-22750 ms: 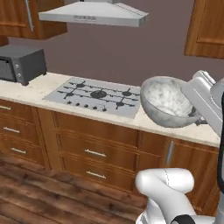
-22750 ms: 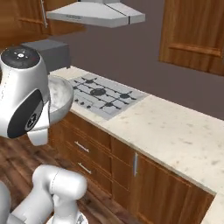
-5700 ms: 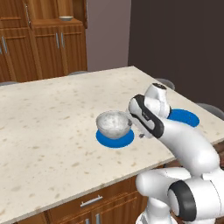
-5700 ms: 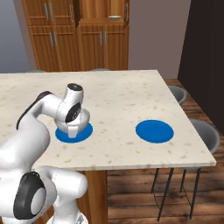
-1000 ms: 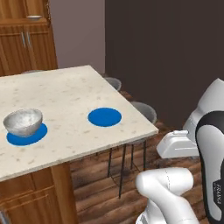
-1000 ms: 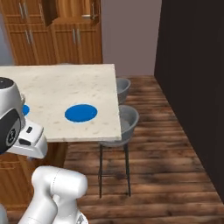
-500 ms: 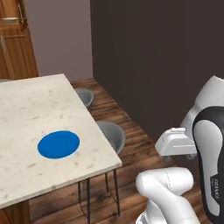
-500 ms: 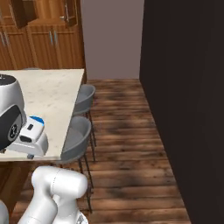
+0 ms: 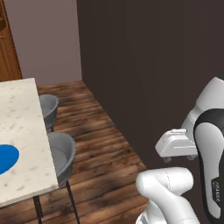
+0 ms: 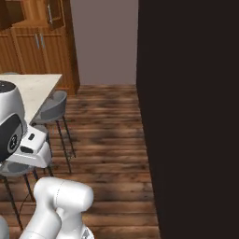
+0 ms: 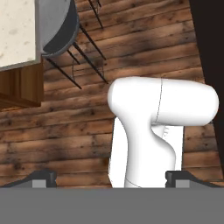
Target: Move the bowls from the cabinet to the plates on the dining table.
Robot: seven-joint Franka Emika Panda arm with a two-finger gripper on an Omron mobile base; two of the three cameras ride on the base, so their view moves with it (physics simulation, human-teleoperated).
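you see the end effector (image 11: 111, 177) in the hand view with its two dark tips standing far apart near the bottom corners, wide open, with nothing between them. beyond the tips lies the wooden floor (image 11: 87, 131).

in the left base view the table (image 9: 17, 131) sits at the left edge, its pale speckled top ending in a corner near the lower left. a slice of one blue plate (image 9: 6, 159) shows on that top, cut off by the left border, and you can see nothing resting on the visible part of it. two grey stools (image 9: 61, 151) stand just beside the table's right edge, one behind the other. a dark wall (image 9: 144, 65) runs along the right of the wooden floor, and a strip of brown cabinet (image 9: 6, 48) shows at the far upper left.

in the right base view you find the table's far corner (image 10: 35, 91) at the left, with a grey stool (image 10: 53, 105) tucked beside it. behind it the cabinet (image 10: 37, 42) stands against the back wall, with slim grey bar handles on its doors. whether its shelves hold anything you cannot tell from here. the dark wall (image 10: 191, 116) takes up the right half.

in the hand view a corner of the table (image 11: 17, 30) and the seat of a stool (image 11: 57, 26) sit at the upper left, the stool touching or just under the table's edge.
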